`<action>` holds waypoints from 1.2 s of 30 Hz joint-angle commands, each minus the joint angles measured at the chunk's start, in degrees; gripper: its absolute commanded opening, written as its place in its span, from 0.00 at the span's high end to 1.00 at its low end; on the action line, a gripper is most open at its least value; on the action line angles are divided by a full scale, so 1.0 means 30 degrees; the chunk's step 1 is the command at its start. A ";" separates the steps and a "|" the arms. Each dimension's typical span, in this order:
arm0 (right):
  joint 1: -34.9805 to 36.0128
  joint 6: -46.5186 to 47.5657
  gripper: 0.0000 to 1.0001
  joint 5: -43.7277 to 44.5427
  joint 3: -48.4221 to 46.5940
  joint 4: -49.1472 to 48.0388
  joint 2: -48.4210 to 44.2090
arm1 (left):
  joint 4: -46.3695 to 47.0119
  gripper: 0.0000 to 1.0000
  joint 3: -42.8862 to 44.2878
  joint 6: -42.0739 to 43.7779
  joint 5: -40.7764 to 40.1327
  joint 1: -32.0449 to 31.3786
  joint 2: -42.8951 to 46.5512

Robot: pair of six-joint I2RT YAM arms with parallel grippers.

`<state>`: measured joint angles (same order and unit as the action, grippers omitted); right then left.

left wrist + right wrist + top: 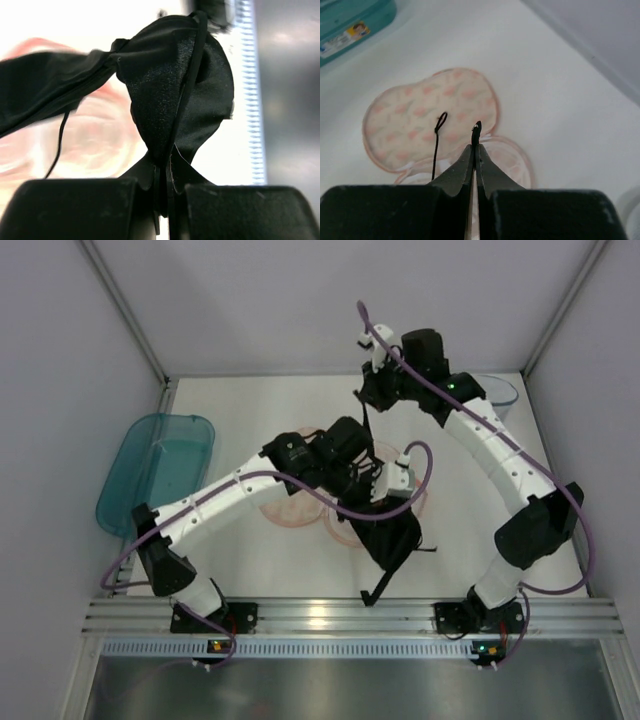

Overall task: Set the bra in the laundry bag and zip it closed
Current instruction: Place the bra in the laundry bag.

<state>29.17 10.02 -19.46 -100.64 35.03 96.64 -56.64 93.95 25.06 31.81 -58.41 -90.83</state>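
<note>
The black bra hangs bunched over the table's front middle, one strap trailing toward the near rail. My left gripper is shut on its fabric; in the left wrist view the cloth fans out from between the closed fingers. My right gripper is raised at the back, shut on a thin black strap end, and that strap runs taut down toward the left gripper. The peach laundry bag lies open and flat on the table below both grippers, partly hidden under the left arm in the top view.
A teal plastic bin sits at the table's left edge. A translucent round tub stands at the back right behind the right arm. Grey walls enclose the table on three sides, and a metal rail runs along the front.
</note>
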 commanded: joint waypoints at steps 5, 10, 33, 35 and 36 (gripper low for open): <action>-0.2102 0.0001 1.00 0.2731 -0.4037 -0.3849 0.0509 | -0.0484 1.00 0.7111 0.2574 -0.1348 0.3676 -0.3758; -0.3362 -0.0673 1.00 0.4260 -0.6178 -0.6192 0.0951 | -0.0281 1.00 1.2558 0.2985 -0.0003 0.4706 -0.6486; -0.5650 0.0351 1.00 0.7160 -0.3747 -0.9506 -0.1131 | 0.3822 1.00 0.6830 0.1080 0.2170 0.3328 -0.5763; -0.5680 0.0351 1.00 0.7424 -0.4799 -0.9595 -0.0838 | 0.3793 1.00 0.6622 0.0935 0.2227 0.3678 -0.5730; -0.5738 0.0380 1.00 0.7570 -0.5209 -0.9624 -0.0518 | 0.3822 1.00 0.6796 0.0847 0.2257 0.3796 -0.5846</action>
<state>11.99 10.83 0.60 -112.36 11.20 94.56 -47.44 113.45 26.96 37.01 -48.14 -113.10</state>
